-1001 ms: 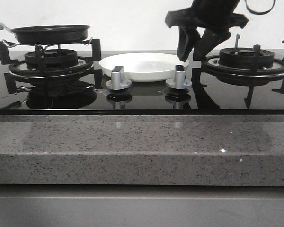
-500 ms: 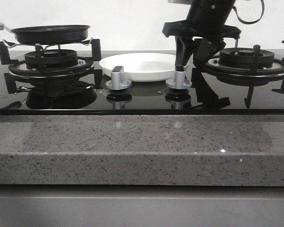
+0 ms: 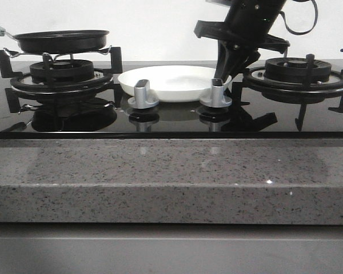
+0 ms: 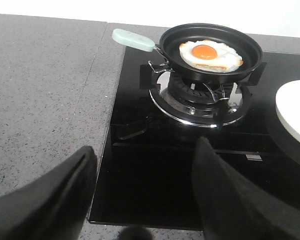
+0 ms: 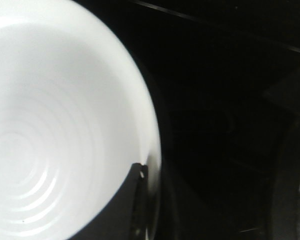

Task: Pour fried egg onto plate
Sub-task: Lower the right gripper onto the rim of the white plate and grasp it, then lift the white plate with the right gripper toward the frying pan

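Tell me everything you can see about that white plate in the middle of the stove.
The plate is round, shallow and plain white, with a raised rim and faint concentric rings inside; it looks like glazed ceramic. It is empty: the fried egg lies in the frying pan on the left burner. The plate sits on the black glass cooktop between the burners, behind two silver knobs. The right gripper has come down on its right rim, one finger inside the edge.
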